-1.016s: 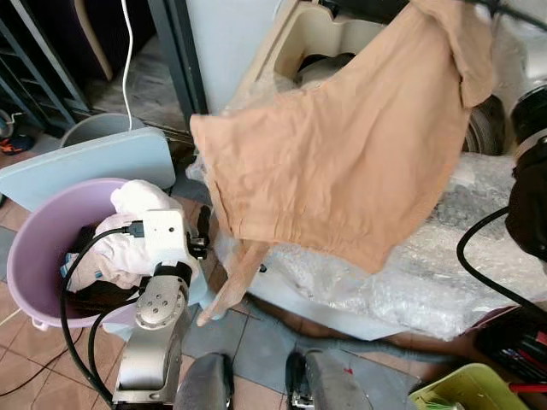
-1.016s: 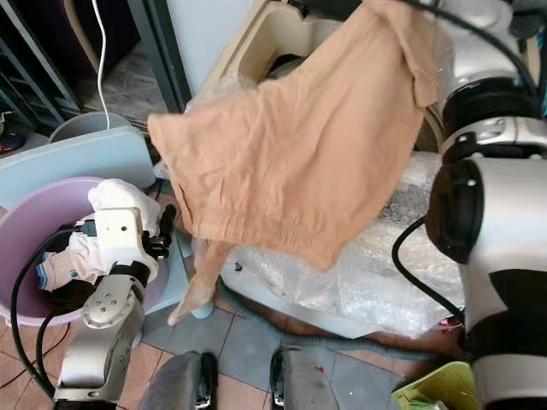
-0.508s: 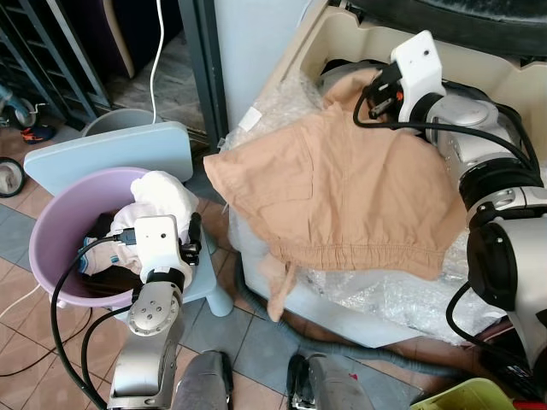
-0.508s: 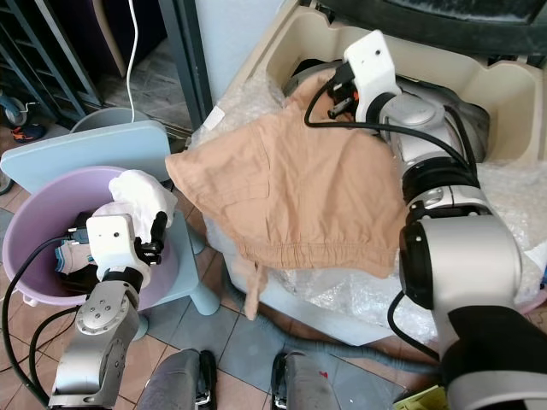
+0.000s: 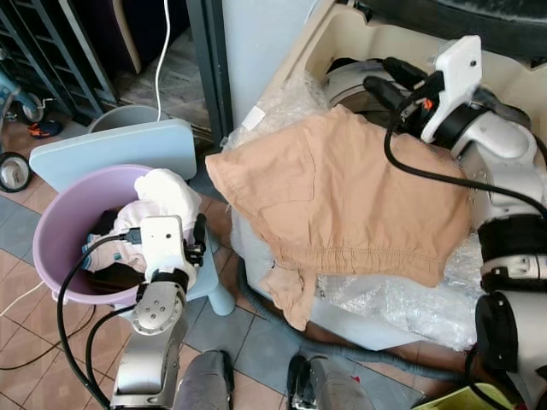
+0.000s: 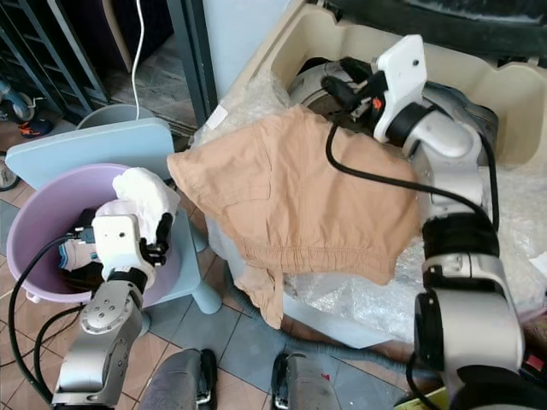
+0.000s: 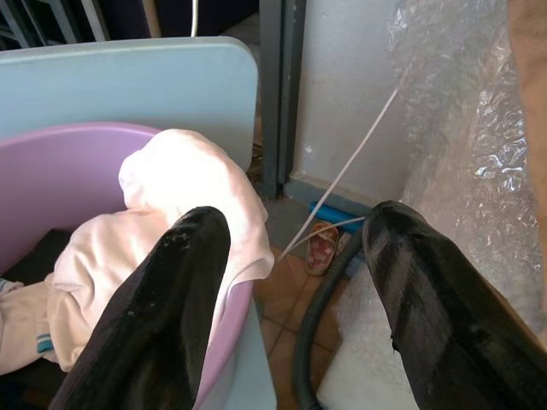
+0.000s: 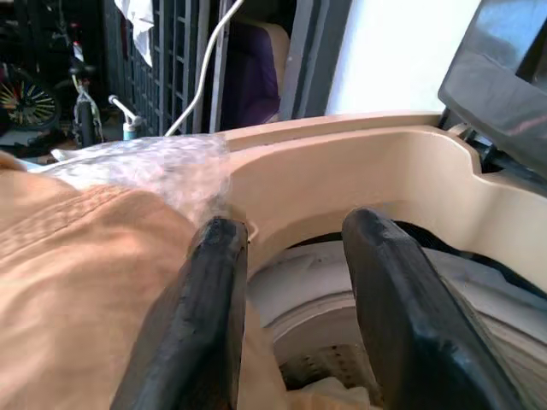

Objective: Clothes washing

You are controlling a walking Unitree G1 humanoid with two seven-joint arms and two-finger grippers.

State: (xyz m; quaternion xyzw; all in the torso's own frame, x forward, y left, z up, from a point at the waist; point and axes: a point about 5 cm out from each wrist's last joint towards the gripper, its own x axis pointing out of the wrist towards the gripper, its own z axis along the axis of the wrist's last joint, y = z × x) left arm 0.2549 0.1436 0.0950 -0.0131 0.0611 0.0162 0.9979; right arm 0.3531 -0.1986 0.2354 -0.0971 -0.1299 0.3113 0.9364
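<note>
Cream plastic forms the top-loading washing machine (image 5: 342,38), its front wrapped in bubble wrap (image 5: 402,295). Tan shorts (image 5: 338,201) lie draped over the machine's front edge, one end hanging toward the floor. The purple laundry tub (image 5: 64,226) holds white and pink clothes (image 5: 162,192). The right gripper (image 6: 342,77) hovers over the drum opening, fingers spread and empty. The left gripper (image 7: 291,282) sits beside the tub, fingers apart.
</note>
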